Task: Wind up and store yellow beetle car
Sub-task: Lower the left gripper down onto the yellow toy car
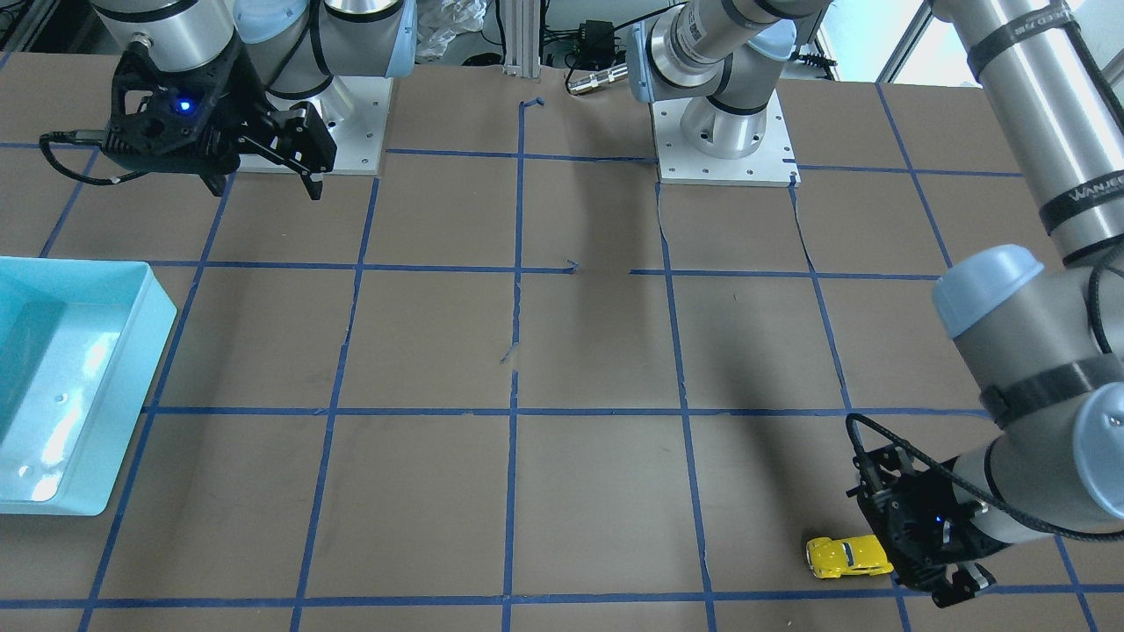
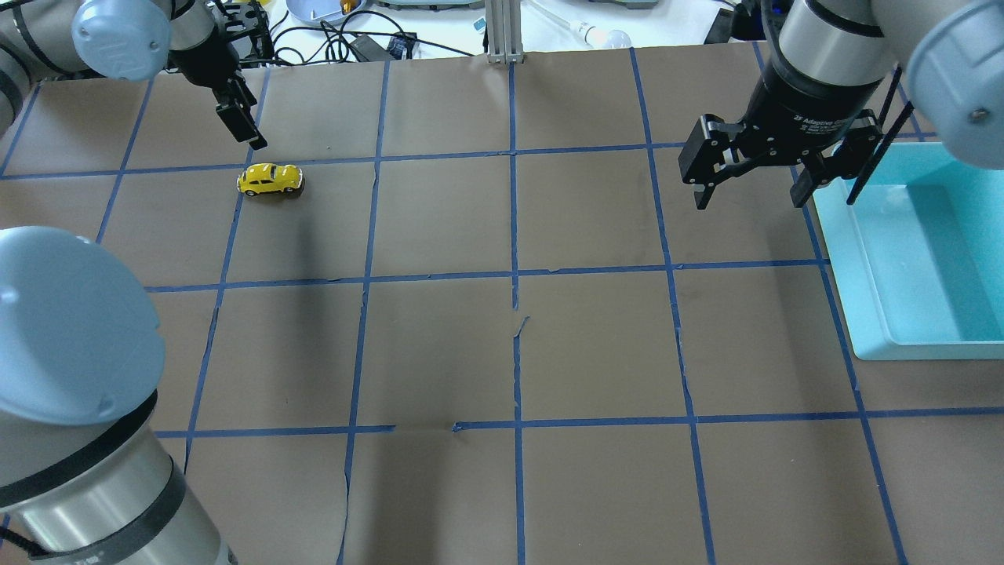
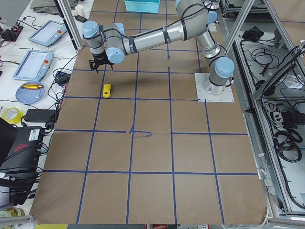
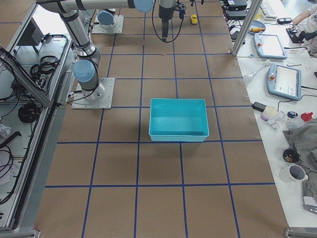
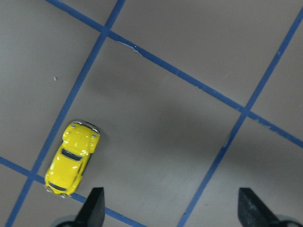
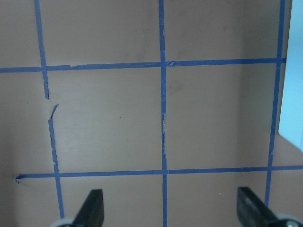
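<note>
On table nr left end effector, yellow beetle car, jaws apart

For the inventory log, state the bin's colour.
The bin is light turquoise, clearest in the exterior right view.

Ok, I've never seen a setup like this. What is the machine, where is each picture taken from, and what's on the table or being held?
These are two robot arms bolted to a table covered in brown paper with a blue tape grid. Each ends in a two-finger claw. Two pictures look down on the table, one from behind the robot, one facing it; two look along it from its ends; two come from cameras on the wrists. On the table are a yellow beetle car and, far from it, an empty teal bin. The left claw hovers open beside the car, not around it. The right claw hangs open near the bin. Nothing is held.
</note>
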Controlling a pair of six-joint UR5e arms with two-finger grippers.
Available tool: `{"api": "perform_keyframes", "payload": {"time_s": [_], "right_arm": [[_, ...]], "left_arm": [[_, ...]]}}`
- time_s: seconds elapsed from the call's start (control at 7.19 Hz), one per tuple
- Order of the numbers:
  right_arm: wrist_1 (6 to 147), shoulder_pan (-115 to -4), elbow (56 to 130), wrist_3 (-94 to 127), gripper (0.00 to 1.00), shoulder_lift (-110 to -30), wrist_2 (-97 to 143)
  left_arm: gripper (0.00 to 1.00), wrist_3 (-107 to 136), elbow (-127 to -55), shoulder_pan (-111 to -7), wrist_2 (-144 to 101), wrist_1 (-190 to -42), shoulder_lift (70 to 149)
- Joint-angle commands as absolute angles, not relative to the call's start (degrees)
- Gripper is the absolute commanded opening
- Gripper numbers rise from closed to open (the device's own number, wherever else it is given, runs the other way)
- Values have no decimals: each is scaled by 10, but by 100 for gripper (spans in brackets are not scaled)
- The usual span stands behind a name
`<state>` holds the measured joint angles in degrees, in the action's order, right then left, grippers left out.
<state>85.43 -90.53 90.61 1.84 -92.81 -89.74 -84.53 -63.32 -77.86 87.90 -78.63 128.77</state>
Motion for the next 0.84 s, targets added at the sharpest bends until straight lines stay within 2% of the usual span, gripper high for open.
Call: {"api": "perform_keyframes", "payload": {"time_s": [0.0,0.28,0.7], "right_arm": [[854,-905,906,18,100,-928,-897],[853,-905,906,18,100,-928,-897],[853,-905,906,18,100,-928,-897]], "left_arm": [[100,-950,-575,-769,877,-787,1346],[100,-1004,-583,-769,882,-787,1361],[100,-1034,-634,-769,941,-786,1360]]}}
